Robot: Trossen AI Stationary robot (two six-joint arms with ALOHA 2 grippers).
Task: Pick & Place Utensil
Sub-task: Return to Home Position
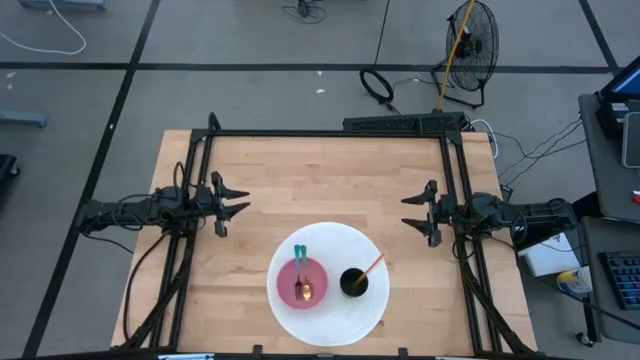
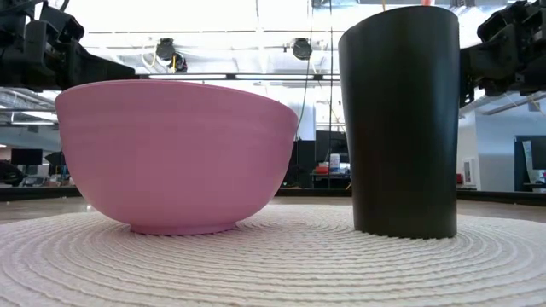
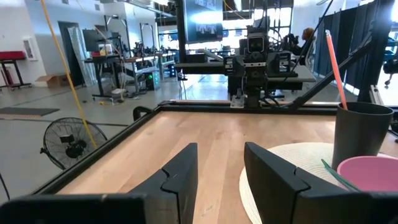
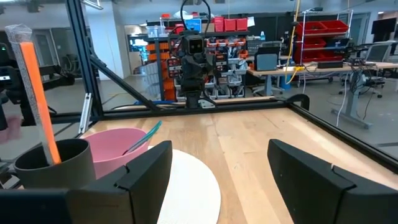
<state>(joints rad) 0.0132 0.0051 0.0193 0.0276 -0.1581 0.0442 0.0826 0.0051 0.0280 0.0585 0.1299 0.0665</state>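
Observation:
A round white placemat [image 1: 330, 315] lies near the table's front edge. On it stand a pink bowl [image 1: 290, 285] and, to its right, a black cup [image 1: 354, 283]. A teal-handled utensil [image 1: 300, 258] lies in the bowl, its gold end down and its handle leaning on the far rim. An orange utensil [image 1: 372, 266] stands slanted in the cup. My left gripper [image 1: 240, 199] hovers open at the table's left, pointing level toward the middle. My right gripper [image 1: 407, 212] hovers open at the table's right, facing it. Neither has anything between its fingers.
A black frame [image 1: 325, 133] runs along the table's far edge and both sides. Bare wood [image 1: 325, 185] lies between the two grippers and beyond the placemat. A floor fan [image 1: 470, 45] stands behind the table. At table height the bowl [image 2: 171, 153] and cup [image 2: 401, 119] stand side by side on the placemat.

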